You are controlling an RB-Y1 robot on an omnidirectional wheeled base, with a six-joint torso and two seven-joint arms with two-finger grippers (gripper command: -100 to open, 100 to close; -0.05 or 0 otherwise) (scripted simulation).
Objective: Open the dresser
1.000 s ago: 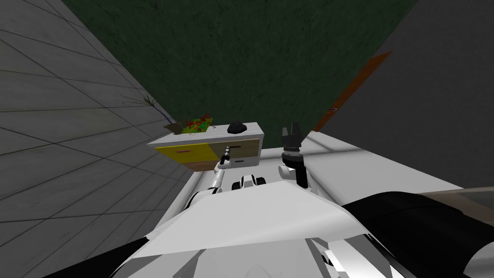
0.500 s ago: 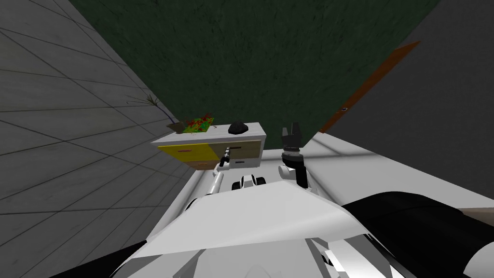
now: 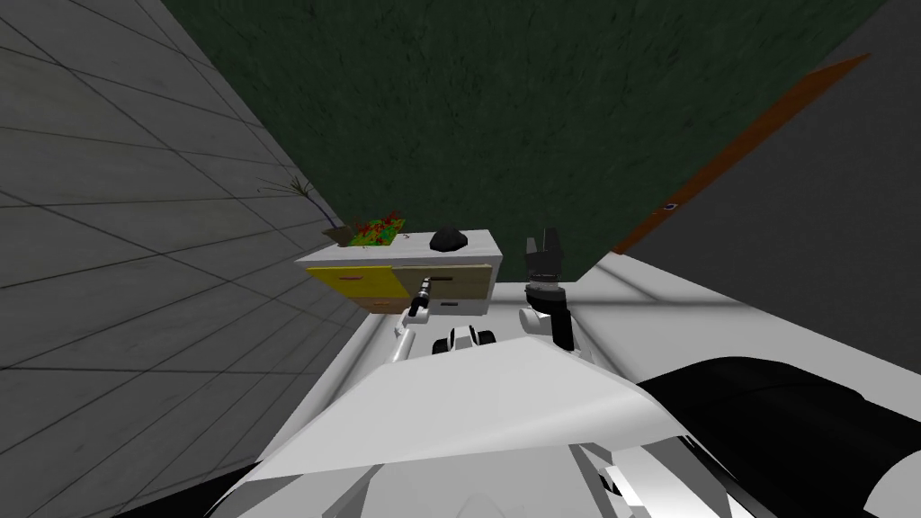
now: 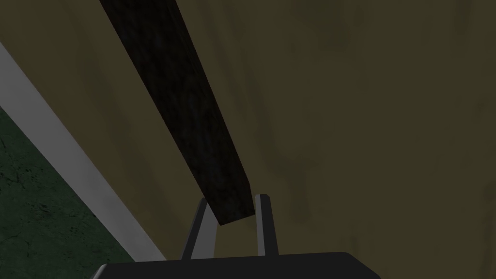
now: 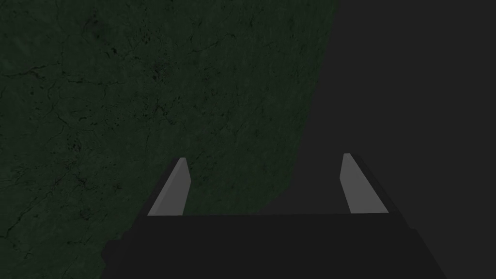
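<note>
The head camera looks steeply down and forward, rolled, from well back, taking in the whole dresser (image 3: 472,270) against the green wall (image 3: 495,108). The left wrist camera sits very near the olive drawer front (image 4: 363,121), facing along the left claw (image 4: 235,198) at the dark handle (image 4: 193,116), both also in the head view. The right wrist camera faces that same wall past the right claw (image 5: 264,157)

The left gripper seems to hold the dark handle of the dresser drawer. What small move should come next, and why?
Probably a slow, straight pull of the left gripper back toward the body. It is shut on the very end of the dark handle on the olive drawer front of the dresser, so the grasp seems made, but a jerk could slip it off.
</note>
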